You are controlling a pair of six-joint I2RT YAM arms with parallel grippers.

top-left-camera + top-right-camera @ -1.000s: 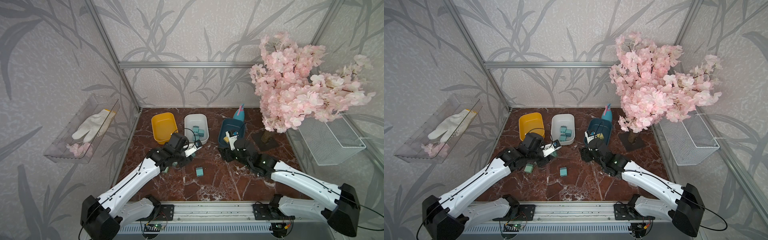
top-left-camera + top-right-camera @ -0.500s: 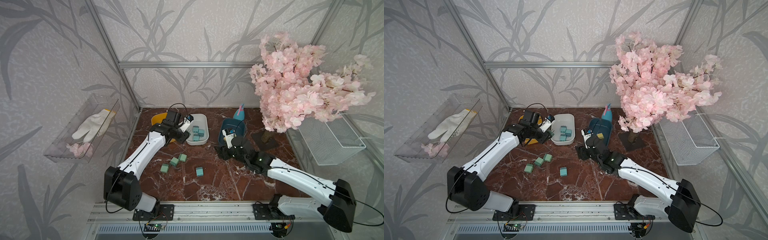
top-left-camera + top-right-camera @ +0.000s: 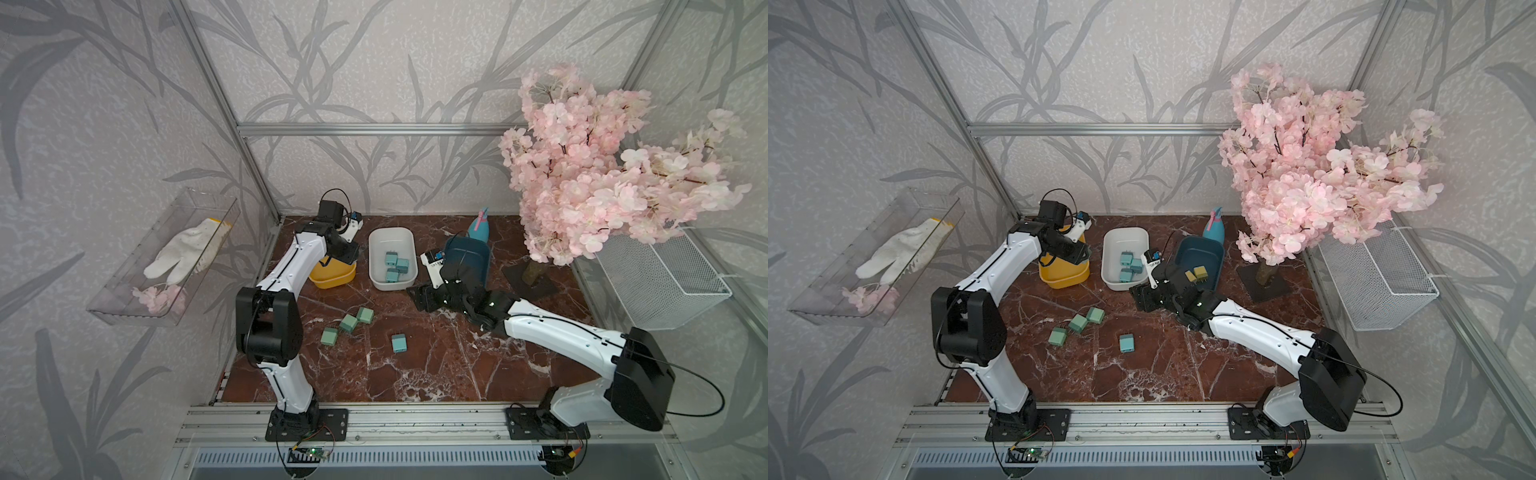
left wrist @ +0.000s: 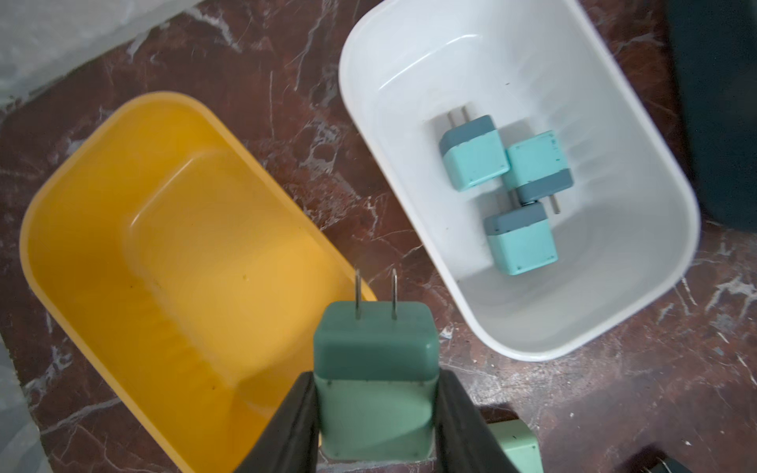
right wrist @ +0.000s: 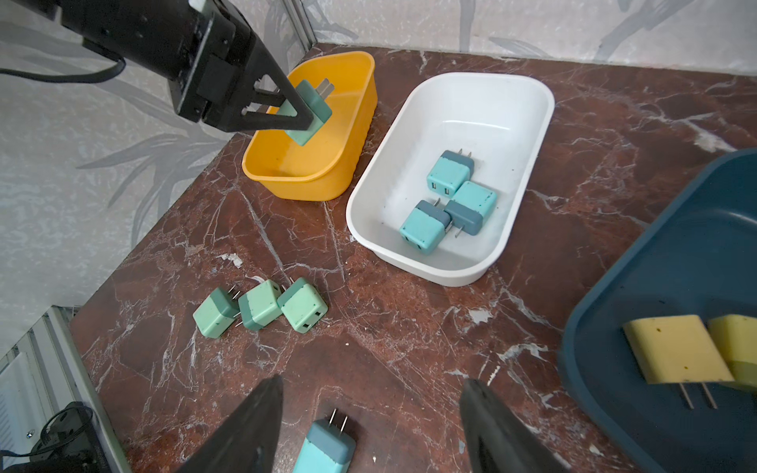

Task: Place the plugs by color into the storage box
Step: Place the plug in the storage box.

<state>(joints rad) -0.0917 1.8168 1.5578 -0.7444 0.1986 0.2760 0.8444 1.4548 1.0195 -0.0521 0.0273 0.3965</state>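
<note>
Green plug (image 4: 375, 348) is gripped by left claw (image 4: 377, 409), yellow bin (image 4: 123, 204) beneath it; right claw (image 5: 370, 383) is seen partly open, empty, blue plug (image 5: 327, 446) on desk (image 5: 409, 327) below.

Three bins stood in a row at the back of the table (image 3: 436, 374).
- Left bin (image 3: 332, 276): held plug (image 5: 308, 110) hung above it, in left gripper (image 4: 376, 393).
- Middle bin (image 3: 376, 249): three plugs (image 3: 395, 266) inside.
- Right bin (image 3: 1196, 251): two plugs (image 3: 1197, 274) inside, and what seemed a bottle (image 3: 480, 230) behind it.
- Before the bins: plug trio (image 3: 348, 323), with a lone plug (image 3: 399, 343) to its right.
</note>
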